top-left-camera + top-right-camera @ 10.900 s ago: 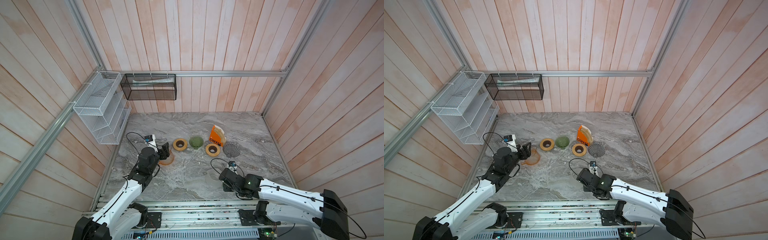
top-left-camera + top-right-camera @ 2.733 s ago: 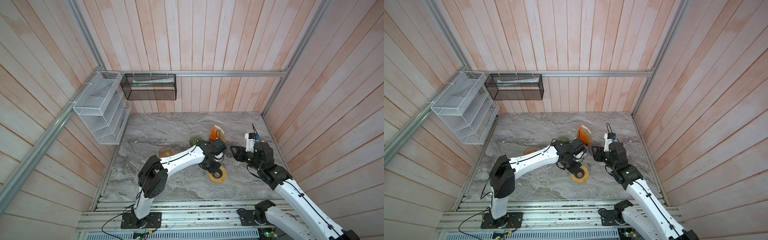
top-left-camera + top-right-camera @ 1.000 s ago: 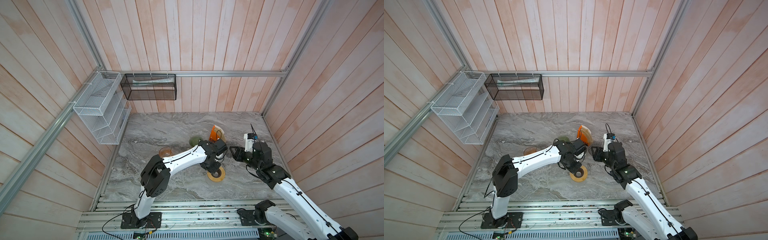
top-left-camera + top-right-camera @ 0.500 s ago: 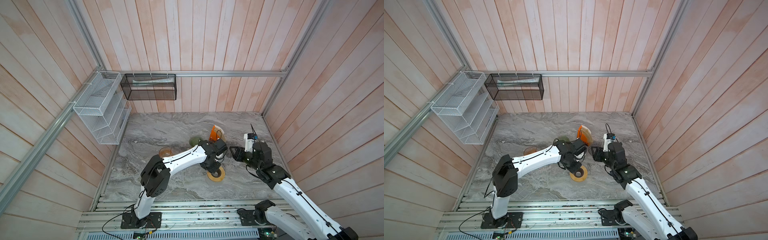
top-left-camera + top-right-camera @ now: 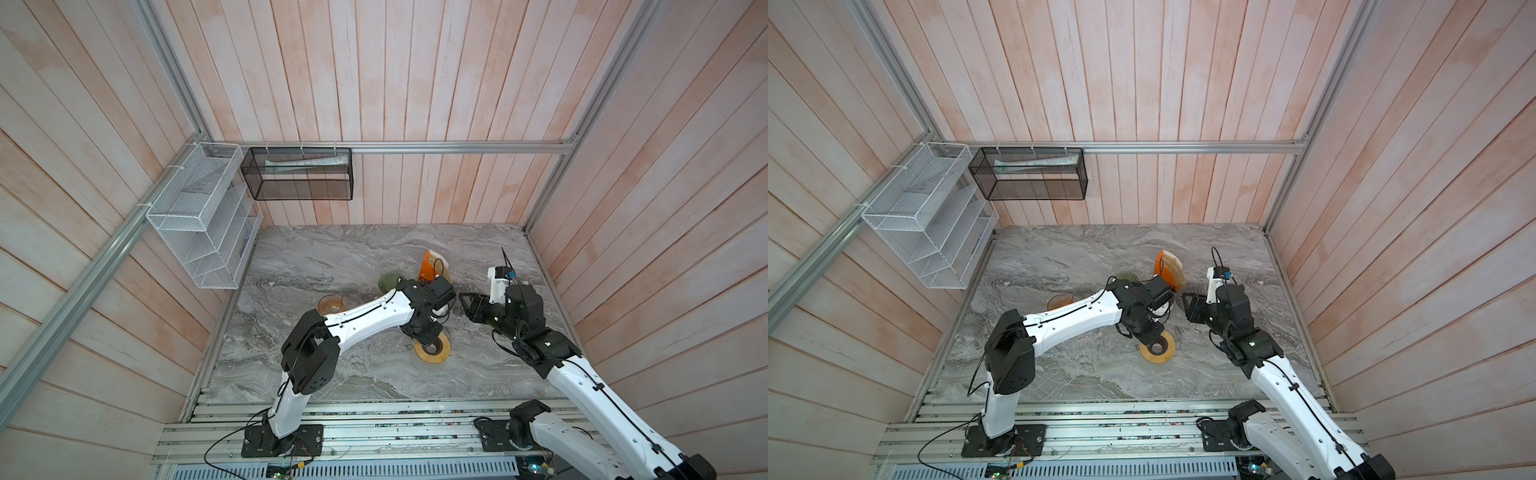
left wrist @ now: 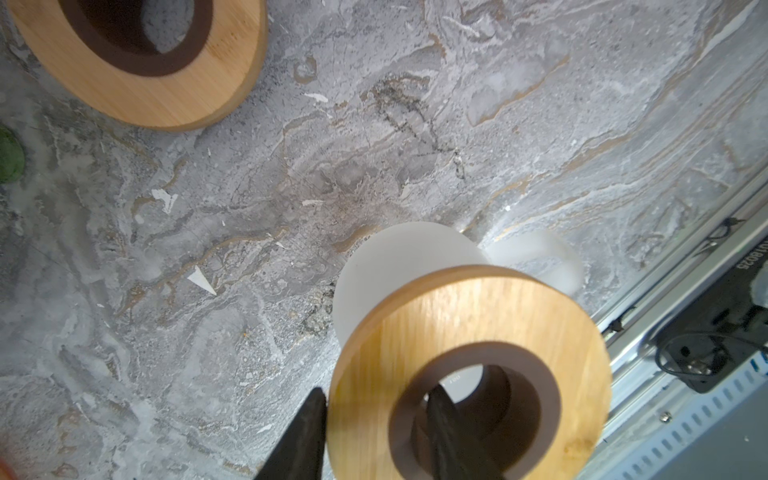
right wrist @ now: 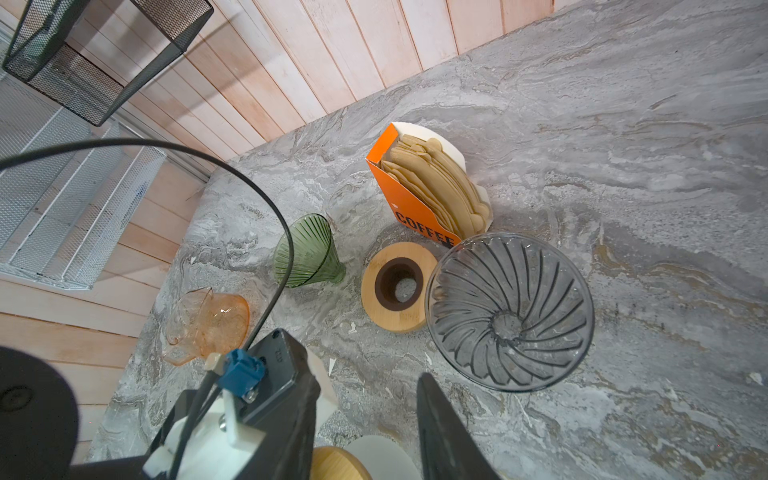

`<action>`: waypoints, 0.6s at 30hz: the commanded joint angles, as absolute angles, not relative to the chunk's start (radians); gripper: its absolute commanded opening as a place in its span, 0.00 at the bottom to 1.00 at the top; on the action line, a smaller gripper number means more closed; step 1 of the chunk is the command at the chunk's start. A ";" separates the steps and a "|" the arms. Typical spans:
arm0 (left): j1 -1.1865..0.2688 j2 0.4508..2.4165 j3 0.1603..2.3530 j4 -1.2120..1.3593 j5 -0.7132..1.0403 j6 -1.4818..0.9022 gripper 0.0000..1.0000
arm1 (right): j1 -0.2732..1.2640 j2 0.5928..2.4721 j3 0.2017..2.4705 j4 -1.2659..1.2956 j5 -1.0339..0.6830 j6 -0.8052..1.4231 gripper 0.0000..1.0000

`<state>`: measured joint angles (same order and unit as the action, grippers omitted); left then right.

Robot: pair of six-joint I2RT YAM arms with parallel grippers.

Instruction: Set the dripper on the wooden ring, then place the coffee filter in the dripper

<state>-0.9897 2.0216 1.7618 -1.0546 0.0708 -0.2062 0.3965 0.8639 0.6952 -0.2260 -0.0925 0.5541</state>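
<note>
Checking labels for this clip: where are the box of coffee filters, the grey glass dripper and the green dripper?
box of coffee filters (image 7: pixel 399 197), right wrist view, orange front face.
grey glass dripper (image 7: pixel 509 321), right wrist view, centre of ribbed bowl.
green dripper (image 7: pixel 309 253), right wrist view, ribbed cone wall.

Open passage lies along the back of the marble table (image 5: pixel 332 249) and across its front strip by the rail, where nothing stands. The middle is crowded: the left arm (image 5: pixel 365 313) stretches across it to the wooden ring on a white cup (image 5: pixel 432 352), with the right gripper (image 5: pixel 465 305), jaws apart and empty, just beside its wrist. Behind them the amber dripper (image 7: pixel 208 328), green dripper (image 7: pixel 307 251), a second wooden ring (image 7: pixel 392 286), the orange filter box (image 7: pixel 411 203) and the clear grey dripper (image 7: pixel 509 311) stand close together, the grey one's mouth open to reach from above.
</note>
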 commanded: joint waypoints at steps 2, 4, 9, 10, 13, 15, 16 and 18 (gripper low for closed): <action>-0.994 2.003 1.789 -1.034 0.074 -0.209 0.43 | 0.391 0.862 0.675 -0.215 -0.097 0.565 0.41; -0.993 1.999 1.790 -1.031 0.070 -0.212 0.43 | 0.392 0.856 0.674 -0.215 -0.092 0.565 0.41; -0.994 1.985 1.790 -1.025 0.042 -0.218 0.43 | 0.391 0.847 0.672 -0.218 -0.081 0.563 0.42; -0.994 1.982 1.791 -1.026 0.038 -0.218 0.43 | 0.392 0.848 0.672 -0.216 -0.081 0.563 0.42; -0.994 1.973 1.806 -1.029 0.013 -0.218 0.43 | 0.390 0.851 0.675 -0.213 -0.089 0.561 0.44; -0.994 1.967 1.815 -1.028 0.006 -0.218 0.44 | 0.389 0.850 0.674 -0.212 -0.089 0.561 0.45; -0.994 1.965 1.820 -1.027 0.005 -0.216 0.44 | 0.388 0.850 0.675 -0.212 -0.090 0.563 0.45; -0.994 1.960 1.827 -1.026 -0.001 -0.215 0.44 | 0.387 0.848 0.674 -0.212 -0.090 0.563 0.45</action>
